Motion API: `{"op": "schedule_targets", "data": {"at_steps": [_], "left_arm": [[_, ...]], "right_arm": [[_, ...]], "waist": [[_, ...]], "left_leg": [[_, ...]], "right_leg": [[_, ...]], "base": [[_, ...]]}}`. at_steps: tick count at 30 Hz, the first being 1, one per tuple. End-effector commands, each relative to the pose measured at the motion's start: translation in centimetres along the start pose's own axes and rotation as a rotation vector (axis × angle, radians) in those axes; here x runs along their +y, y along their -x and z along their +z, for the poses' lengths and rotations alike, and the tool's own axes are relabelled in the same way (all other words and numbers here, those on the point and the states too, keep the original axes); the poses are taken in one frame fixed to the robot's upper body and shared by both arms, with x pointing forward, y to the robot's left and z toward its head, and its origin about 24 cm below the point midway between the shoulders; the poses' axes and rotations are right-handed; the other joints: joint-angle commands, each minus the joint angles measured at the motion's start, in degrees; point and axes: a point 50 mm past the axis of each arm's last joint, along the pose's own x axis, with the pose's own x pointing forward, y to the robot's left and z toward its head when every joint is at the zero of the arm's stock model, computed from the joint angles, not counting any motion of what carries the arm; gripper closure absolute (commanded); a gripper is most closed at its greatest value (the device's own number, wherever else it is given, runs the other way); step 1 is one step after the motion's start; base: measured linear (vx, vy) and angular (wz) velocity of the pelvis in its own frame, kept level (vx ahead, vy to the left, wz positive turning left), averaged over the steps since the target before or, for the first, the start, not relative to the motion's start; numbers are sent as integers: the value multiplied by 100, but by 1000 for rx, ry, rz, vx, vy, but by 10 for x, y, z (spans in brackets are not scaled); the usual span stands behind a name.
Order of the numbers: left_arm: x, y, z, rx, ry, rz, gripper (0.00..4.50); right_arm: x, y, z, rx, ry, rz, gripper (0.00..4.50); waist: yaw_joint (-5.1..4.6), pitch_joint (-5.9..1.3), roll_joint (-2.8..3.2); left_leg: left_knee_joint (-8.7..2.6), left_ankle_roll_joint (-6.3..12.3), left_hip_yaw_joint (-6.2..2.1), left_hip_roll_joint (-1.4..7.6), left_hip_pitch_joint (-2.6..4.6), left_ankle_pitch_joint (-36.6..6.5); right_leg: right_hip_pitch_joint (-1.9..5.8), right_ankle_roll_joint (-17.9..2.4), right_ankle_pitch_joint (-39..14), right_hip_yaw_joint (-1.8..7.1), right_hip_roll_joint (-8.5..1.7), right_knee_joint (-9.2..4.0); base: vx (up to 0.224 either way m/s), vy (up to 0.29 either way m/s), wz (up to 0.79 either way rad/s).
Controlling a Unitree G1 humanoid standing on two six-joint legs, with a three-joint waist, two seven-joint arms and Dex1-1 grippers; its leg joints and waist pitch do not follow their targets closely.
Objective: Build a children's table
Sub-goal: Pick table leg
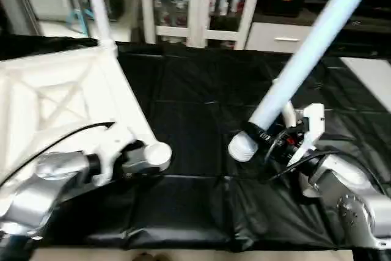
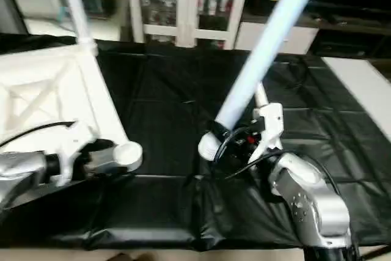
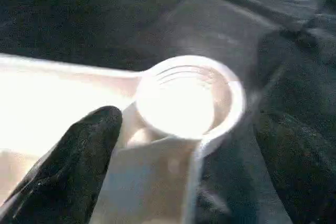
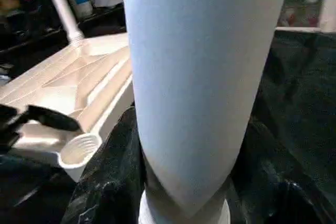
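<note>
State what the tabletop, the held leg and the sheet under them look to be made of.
Tabletop: white moulded plastic, going by the ribbed underside and threaded socket.
Leg in the right gripper: smooth white tube, probably plastic, with an even satin sheen.
Sheet: black, thin and glossy, creased and wrinkled; likely plastic film or coated fabric.

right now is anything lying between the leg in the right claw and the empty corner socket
Nothing visible. Bare black sheet lies between the leg's threaded end, held in the right claw, and the open socket at the tabletop's near corner. The left claw sits at that corner.
</note>
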Motion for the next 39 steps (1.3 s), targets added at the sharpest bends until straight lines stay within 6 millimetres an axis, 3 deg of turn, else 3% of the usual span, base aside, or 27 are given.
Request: {"op": "schedule_targets", "data": {"at_steps": [1,2,3,4,5,7,8,9,10,11,12,14,19,22,24,27,31,34,37,39], "left_arm": [[9,5,-3,13,-3,25,34],[12,7,-3,27,-8,20,34],[12,8,-5,36,-4,12,34],[12,8,-5,38,-4,12,38],[13,10,-7,60,-9,9,66],[14,12,-8,77,-6,3,79],[14,16,-6,81,3,-11,81],[14,17,-5,76,6,-19,91],[12,18,-3,68,17,-30,116],[9,21,1,67,15,-65,121],[8,21,1,67,16,-69,121],[6,22,3,74,12,-85,143],[0,31,4,99,14,-90,189],[-6,33,4,118,1,-87,215],[-11,33,4,120,-5,-86,234],[-10,33,7,79,-16,-42,199],[-11,33,9,66,-11,-34,184],[-9,44,8,85,-20,-33,157],[-10,57,8,128,-10,-62,149],[-10,62,5,164,-17,-69,117]], "right_arm": [[-2,-3,0,19,15,26,265],[-4,-5,3,16,21,24,265],[-5,-6,4,12,26,16,265],[-5,-6,4,11,25,14,265],[-8,-6,5,-2,19,-7,265],[-9,-6,5,-9,13,-20,265],[-8,-8,6,-25,-6,-18,265],[-8,-9,7,-33,-15,-10,265],[-7,-9,6,-35,-20,-5,265],[-6,-8,0,-6,2,7,265],[-6,-8,0,-3,4,9,265],[-6,-7,-1,3,2,12,265],[-7,-4,-1,8,2,6,265],[-7,-4,-1,13,12,8,265],[-9,-5,-1,18,17,8,265],[-10,-5,0,21,20,8,265],[-10,-5,1,22,21,11,265],[-9,-7,1,19,20,23,265],[-9,-9,1,26,22,40,265],[-7,-10,0,34,19,59,265]], "waist": [[-13,-278,116],[8,-300,67],[-2,-298,20],[6,-301,40],[19,-317,17],[30,-347,10],[54,-351,99],[40,-352,78],[50,-354,61],[89,-358,182],[68,-349,139],[92,-333,108],[109,-305,120],[104,-295,81],[115,-291,89],[128,-289,76],[127,-293,62],[126,-290,21],[110,-290,27],[110,-282,21]], "left_leg": [[-620,-304,-124,317,95,-1828],[-587,-251,-89,319,161,-1745],[-580,-214,-78,320,154,-1683],[-586,-204,-81,322,144,-1617],[-582,-181,-69,328,141,-1502],[-557,-136,-49,319,139,-1164],[-544,-131,-39,307,152,-994],[-536,-126,-21,296,145,-955],[-537,-124,-21,296,133,-944],[-537,-185,-20,302,158,-1006],[-544,-195,-6,303,152,-1057],[-551,-199,3,315,157,-1223],[-577,-284,6,344,170,-1464],[-577,-283,19,352,181,-1509],[-577,-286,22,354,192,-1537],[-580,-302,21,349,185,-1552],[-579,-292,18,345,172,-1485],[-573,-265,21,343,167,-1497],[-577,-256,17,340,158,-1433],[-577,-262,20,345,174,-1511]], "right_leg": [[63,-752,-1651,134,-267,-491],[23,-833,-1360,151,-259,-473],[24,-869,-1271,152,-254,-467],[43,-901,-1187,153,-261,-447],[54,-953,-1006,140,-257,-423],[79,-1022,-509,129,-231,-368],[76,-1066,-194,128,-221,-335],[84,-1110,4,124,-197,-332],[107,-1127,32,123,-204,-327],[93,-1157,35,126,-213,-318],[94,-1160,17,125,-196,-334],[106,-1193,-191,141,-209,-345],[81,-1158,-638,154,-211,-376],[63,-1125,-733,164,-203,-394],[47,-1100,-813,166,-201,-402],[44,-1056,-896,170,-202,-409],[55,-1006,-871,169,-202,-411],[54,-970,-981,173,-205,-426],[45,-976,-943,167,-182,-407],[28,-976,-976,168,-178,-412]], "base": [[0,0,0],[0,0,0],[0,0,0],[52,-7,2],[63,-3,-2],[62,-3,-3],[0,0,0],[0,0,0],[0,0,0],[0,0,0],[0,0,0],[0,0,0],[0,0,0],[0,0,0],[0,0,0],[0,0,0],[0,0,0],[0,0,0],[0,0,0],[0,0,0]]}}
